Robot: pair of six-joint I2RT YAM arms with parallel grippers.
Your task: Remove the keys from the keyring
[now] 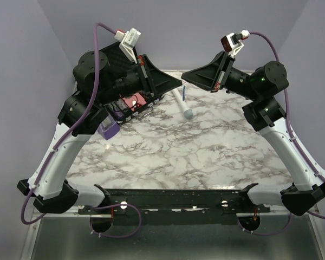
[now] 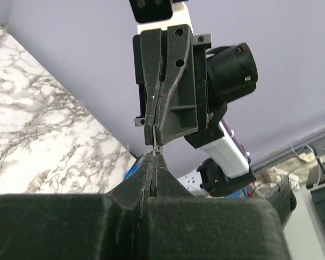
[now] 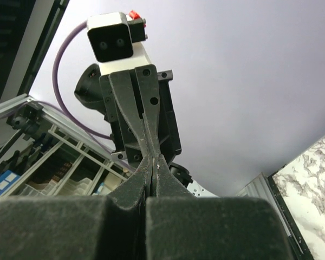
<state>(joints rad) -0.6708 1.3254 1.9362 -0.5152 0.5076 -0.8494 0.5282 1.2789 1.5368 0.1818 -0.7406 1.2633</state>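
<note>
The left gripper [image 2: 154, 158] was pressed shut, tip to tip with the right gripper [image 2: 156, 141]. The right was also shut and nipped a thin silver key [image 2: 155, 146] at its seam. Whether the left gripped the key too could not be told. The blue keyring [image 2: 131, 172] showed just beside the left finger, at 8 o'clock of the tips. From above, the tips met at the table's [image 1: 206, 157] 12 o'clock, with the wand [image 1: 185, 108] at their 6 and the metronome [image 1: 109, 129] at their 8.

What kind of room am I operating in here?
Probably a robotics lab test cell: a white-and-grey marble-patterned tabletop boxed in by plain lilac backdrop walls, with metal storage racks holding bins visible beyond it in the right wrist view.
</note>
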